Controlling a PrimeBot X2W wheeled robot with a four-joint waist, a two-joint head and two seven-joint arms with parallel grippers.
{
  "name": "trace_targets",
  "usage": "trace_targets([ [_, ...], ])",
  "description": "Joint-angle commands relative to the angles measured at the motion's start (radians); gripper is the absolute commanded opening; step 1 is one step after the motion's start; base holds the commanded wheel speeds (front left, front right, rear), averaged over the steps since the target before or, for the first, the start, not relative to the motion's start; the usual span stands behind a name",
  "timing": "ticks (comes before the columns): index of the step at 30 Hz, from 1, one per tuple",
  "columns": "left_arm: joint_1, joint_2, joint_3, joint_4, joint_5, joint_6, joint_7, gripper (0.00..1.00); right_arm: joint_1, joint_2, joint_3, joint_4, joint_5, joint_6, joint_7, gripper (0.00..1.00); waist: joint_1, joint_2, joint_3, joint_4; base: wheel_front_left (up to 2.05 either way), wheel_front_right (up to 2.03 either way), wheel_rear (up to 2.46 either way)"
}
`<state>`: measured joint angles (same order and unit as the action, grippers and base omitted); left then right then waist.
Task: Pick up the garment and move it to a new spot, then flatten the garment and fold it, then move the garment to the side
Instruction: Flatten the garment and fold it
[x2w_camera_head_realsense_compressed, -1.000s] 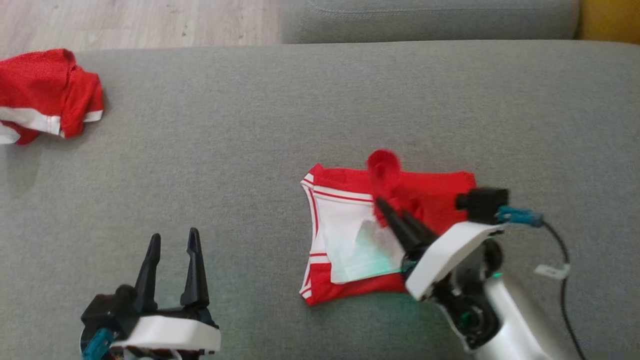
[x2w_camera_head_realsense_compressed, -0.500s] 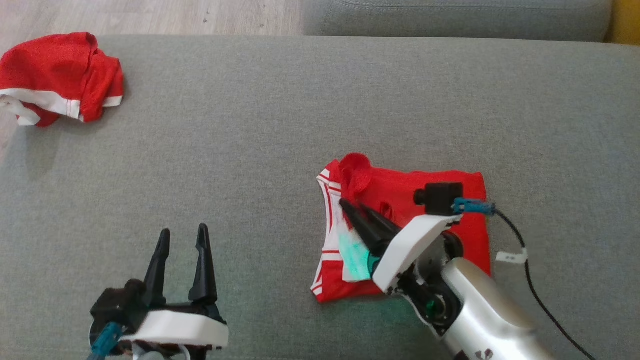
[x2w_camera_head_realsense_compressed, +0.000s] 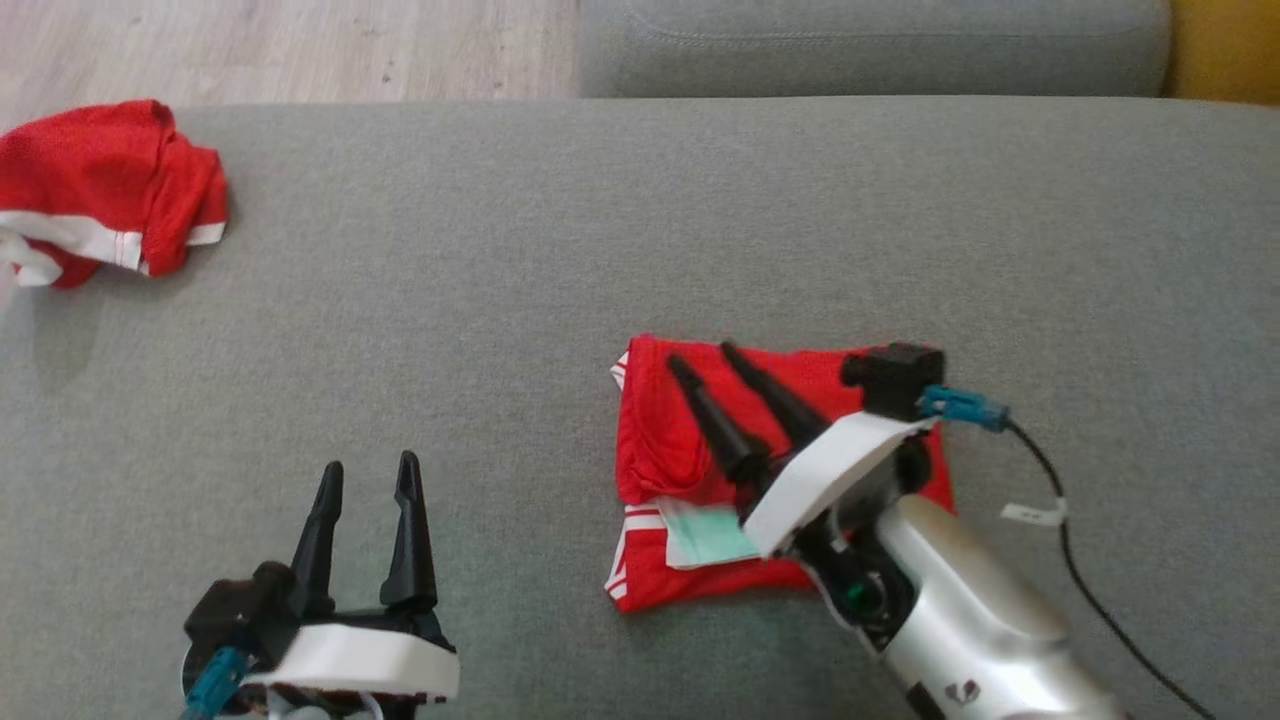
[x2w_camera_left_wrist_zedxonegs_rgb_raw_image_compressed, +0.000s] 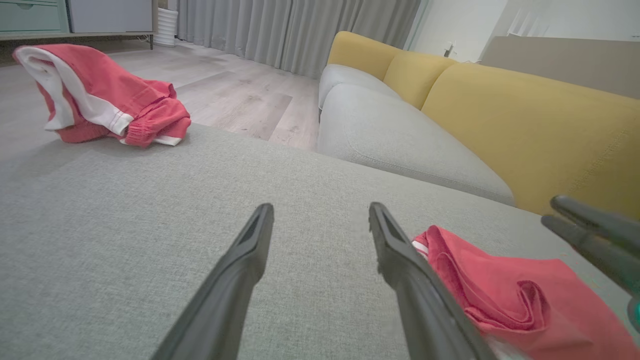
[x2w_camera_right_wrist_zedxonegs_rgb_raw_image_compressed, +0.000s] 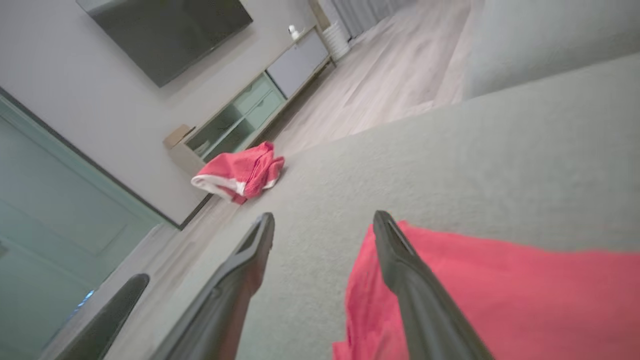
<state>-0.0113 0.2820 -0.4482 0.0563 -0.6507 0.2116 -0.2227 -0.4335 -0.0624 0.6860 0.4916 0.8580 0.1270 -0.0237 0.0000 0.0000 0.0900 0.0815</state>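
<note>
Landmark: the grey cushion is serving as the worktop, and every place below is given against it.
Garment: the red garment is lying on the cushion, right of its middle and toward its near edge, folded into a rough rectangle; a thick fold is bulging along its left side, white stripes are showing at that edge, and a pale, greenish-tinted patch is peeking out at its near side.
Garment, other views: it is showing as a rumpled red fold in the left wrist view and as a flat red sheet in the right wrist view.
Right gripper: the right gripper is reaching across the garment toward the cushion's far left, its fingers standing wide apart and gripping nothing; whether they are touching the cloth cannot be told. In its own view one finger is crossing the red cloth and the other the bare cushion.
Left gripper: the left gripper is hovering over the cushion's near left part, spread wide and empty, well apart from the garment.
Second garment: a crumpled red and white bundle is sitting at the cushion's far left corner.
Cable: a black cable is trailing over the cushion's near right part.
</note>
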Motion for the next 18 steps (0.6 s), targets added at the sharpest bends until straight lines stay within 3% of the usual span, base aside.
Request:
trace_targets([
  [1,-0.018,0.012,0.031,-0.033,0.000,0.005,-0.013,1.00,-0.028,0.012,-0.036,-0.026,-0.059,0.004,-0.028,1.00,0.0000,0.0000,-0.010,-0.010,0.00,0.00,0.00],
  [8,-0.007,0.013,0.020,-0.036,0.000,0.009,-0.007,1.00,0.026,0.012,-0.234,-0.016,-0.223,0.004,-0.044,1.00,0.0000,0.0000,-0.025,-0.025,0.00,0.00,0.00],
  [14,-0.003,0.014,0.010,-0.035,0.000,0.010,-0.003,1.00,0.085,-0.013,-0.341,-0.049,-0.408,0.004,-0.035,1.00,0.0000,0.0000,-0.026,-0.025,0.00,0.00,0.00],
  [15,-0.003,0.014,0.008,-0.035,0.000,0.010,-0.002,1.00,0.094,-0.021,-0.346,-0.053,-0.440,0.004,-0.031,0.72,0.0000,0.0000,-0.025,-0.023,0.00,0.00,0.00],
  [16,-0.003,0.014,0.008,-0.035,0.000,0.010,-0.002,1.00,0.094,-0.021,-0.346,-0.053,-0.440,0.004,-0.031,0.72,0.0000,0.0000,-0.025,-0.023,0.00,0.00,0.00],
  [17,-0.004,0.014,0.007,-0.035,0.000,0.009,-0.001,1.00,0.102,-0.030,-0.350,-0.055,-0.472,0.004,-0.026,0.46,0.0000,0.0000,-0.024,-0.021,0.00,0.00,0.00],
  [18,-0.004,0.015,0.006,-0.034,0.000,0.009,0.000,1.00,0.110,-0.037,-0.351,-0.054,-0.498,0.004,-0.021,0.27,0.0000,0.0000,-0.023,-0.019,0.00,0.00,0.00],
])
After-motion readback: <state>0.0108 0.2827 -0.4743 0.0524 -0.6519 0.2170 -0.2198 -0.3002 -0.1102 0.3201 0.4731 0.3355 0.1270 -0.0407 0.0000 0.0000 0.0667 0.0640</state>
